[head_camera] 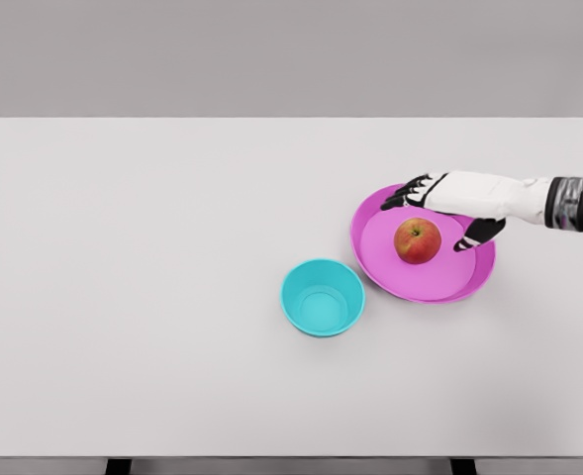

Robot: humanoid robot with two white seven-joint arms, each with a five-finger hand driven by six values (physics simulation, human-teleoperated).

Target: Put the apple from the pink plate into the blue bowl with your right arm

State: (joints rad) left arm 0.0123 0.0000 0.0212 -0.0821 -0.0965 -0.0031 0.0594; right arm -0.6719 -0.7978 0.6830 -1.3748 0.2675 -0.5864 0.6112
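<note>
A red and yellow apple [418, 240] rests on the pink plate [400, 278] right of the table's middle. My right hand [437, 210] reaches in from the right and hovers over the plate just behind the apple. Its fingers [408, 194] are spread toward the left and the thumb [478, 236] lies to the right of the apple. The hand is open and holds nothing. The blue bowl [322, 297] stands empty just left of the plate, nearer to me. My left arm is out of sight.
The white table [152, 257] stretches wide to the left and front of the bowl. Its far edge runs along the top and its near edge along the bottom.
</note>
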